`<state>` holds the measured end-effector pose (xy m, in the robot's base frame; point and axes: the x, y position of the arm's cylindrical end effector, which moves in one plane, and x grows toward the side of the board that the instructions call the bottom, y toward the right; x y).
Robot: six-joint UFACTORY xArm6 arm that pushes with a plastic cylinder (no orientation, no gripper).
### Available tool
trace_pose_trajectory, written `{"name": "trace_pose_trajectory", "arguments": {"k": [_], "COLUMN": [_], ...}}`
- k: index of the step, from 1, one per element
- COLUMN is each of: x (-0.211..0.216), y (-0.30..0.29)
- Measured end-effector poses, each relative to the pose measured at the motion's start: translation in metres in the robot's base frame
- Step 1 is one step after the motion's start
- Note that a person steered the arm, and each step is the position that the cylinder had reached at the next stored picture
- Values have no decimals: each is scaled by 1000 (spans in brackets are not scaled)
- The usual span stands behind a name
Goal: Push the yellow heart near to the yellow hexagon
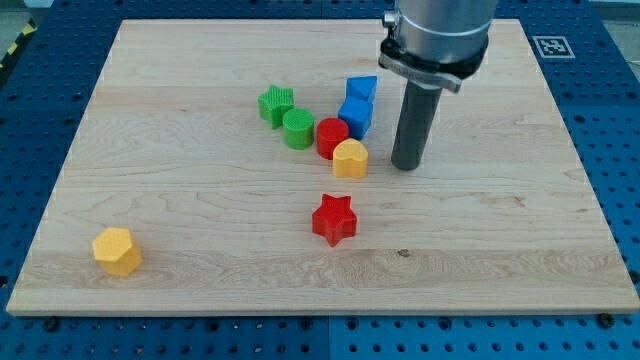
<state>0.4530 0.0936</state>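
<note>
tip (405,166) down on board (200,90), no pincer fitted, just right of yellow heart (350,159) in central cluster beside red cylinder (332,137). yellow hexagon (117,251) far off near bottom-left edge; open wood between.

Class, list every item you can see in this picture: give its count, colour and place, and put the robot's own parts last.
yellow hexagon: 1, yellow, view's bottom left
yellow heart: 1, yellow, centre cluster
red star: 1, red, below the heart
red cylinder: 1, red, touching the heart
green star: 1, green, cluster's left
green cylinder: 1, green, beside the green star
blue blocks: 2, blue, cluster's top right
wooden board: 1, light wood
my tip: 1, dark, right of the heart, apart
</note>
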Motion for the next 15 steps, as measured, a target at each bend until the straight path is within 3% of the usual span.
{"name": "trace_pose_trajectory", "arguments": {"k": [4, 6, 13, 15], "x": [-2, 16, 83, 95], "y": [-94, -95, -211, -198]}}
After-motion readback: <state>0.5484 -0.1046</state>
